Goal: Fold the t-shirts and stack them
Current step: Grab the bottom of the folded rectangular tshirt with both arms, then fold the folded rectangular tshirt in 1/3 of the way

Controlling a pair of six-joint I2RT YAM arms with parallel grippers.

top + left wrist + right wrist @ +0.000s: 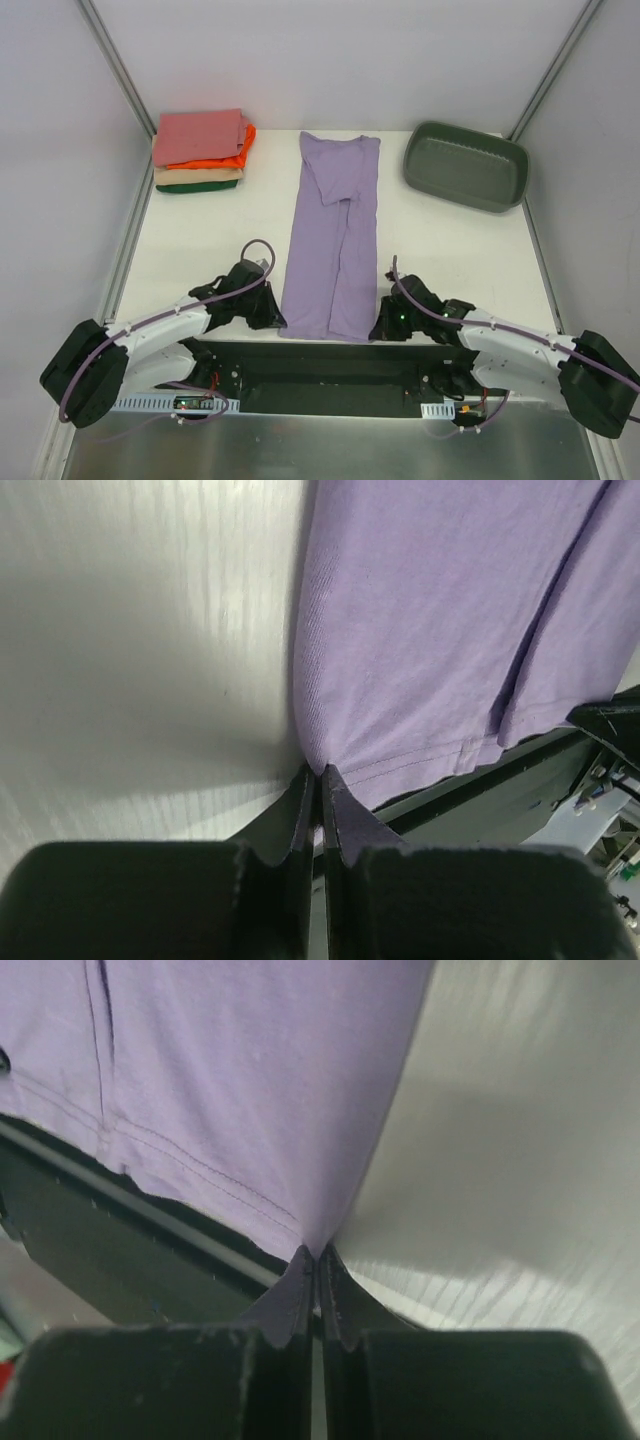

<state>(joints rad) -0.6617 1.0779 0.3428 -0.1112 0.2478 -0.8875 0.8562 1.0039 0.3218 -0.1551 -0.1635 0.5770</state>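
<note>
- Item in hand: the lavender t-shirt (pixel 335 235) lies flat on the table (pixel 210 250) as a long narrow strip running near to far, centred between the two arms. Its sides are turned in, with a sleeve visible at the far end.
- Hem position: the near hem sits at the table's near edge and slightly overhangs the dark base frame.
- Left gripper (pixel 319 777): jaws pressed together on the near-left hem corner of the shirt. The wrist view shows cloth pinched at the tips.
- Right gripper (pixel 314 1253): jaws likewise together, clamped on the near-right hem corner.
- Finished work: a stack of folded t-shirts (pixel 200 150) stands at the far-left corner, salmon-pink on top, then orange, tan and dark green.
- Other item: a grey-green tub (pixel 465 165) sits at the far right, well apart from the shirt.
- Step assessed: the lengthwise narrowing appears complete, and the crosswise fold is being set up with both near corners secured.
- Next move, in my judgement: lift both corners together and level, carry the hem toward the far end, and lay it down square. Uneven travel would skew the fold, and either thin pinch could slip.
</note>
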